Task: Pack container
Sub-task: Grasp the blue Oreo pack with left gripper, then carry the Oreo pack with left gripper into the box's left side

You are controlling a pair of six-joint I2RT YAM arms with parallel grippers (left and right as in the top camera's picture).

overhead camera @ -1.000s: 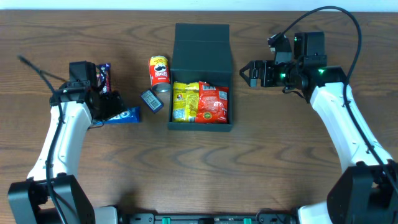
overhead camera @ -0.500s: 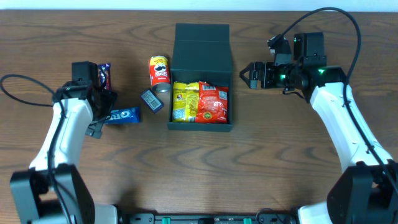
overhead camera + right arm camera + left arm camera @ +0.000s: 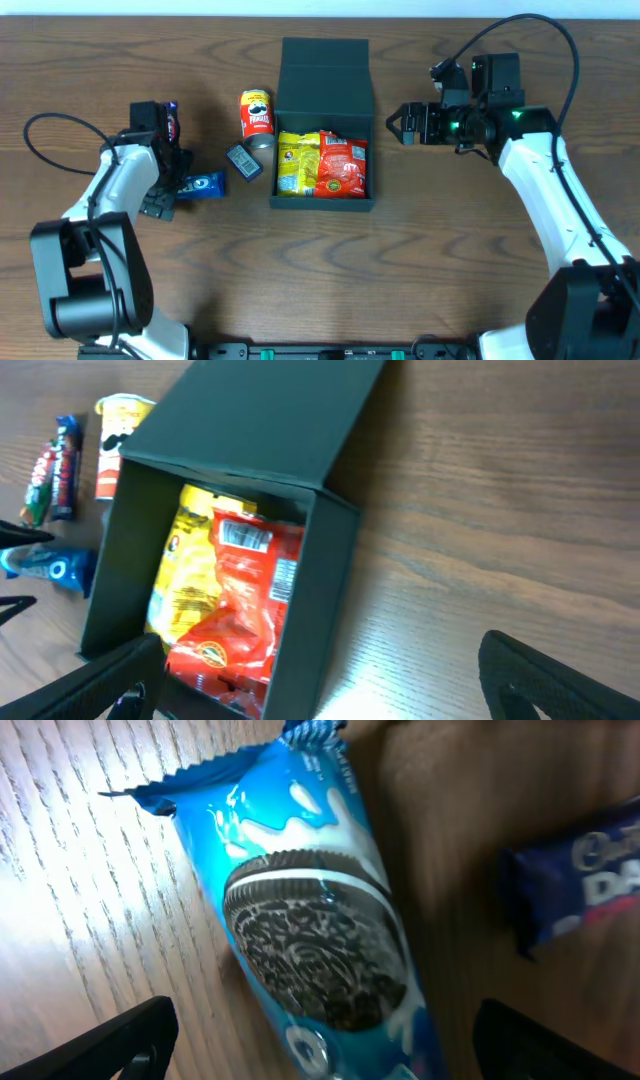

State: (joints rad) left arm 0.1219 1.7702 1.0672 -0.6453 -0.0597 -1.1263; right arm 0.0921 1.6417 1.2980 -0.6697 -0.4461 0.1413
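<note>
Facing container (image 3: 325, 70): R claw (image 3: 393, 122) (open, apart)

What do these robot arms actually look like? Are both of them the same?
Near twins. The left arm and right arm have white shells and black joints. The left gripper and right gripper are black, two-fingered. A thin black cable loops off each wrist; green lights glow on the right one.

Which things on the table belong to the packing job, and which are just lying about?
Job in hand:
container, lid open
yellow packet and red packet, already inside
likely still to pack: Oreo packet, Pringles can, small dark packet, Cadbury bar

Just there:
wooden table
black cable looping from the left arm
</note>
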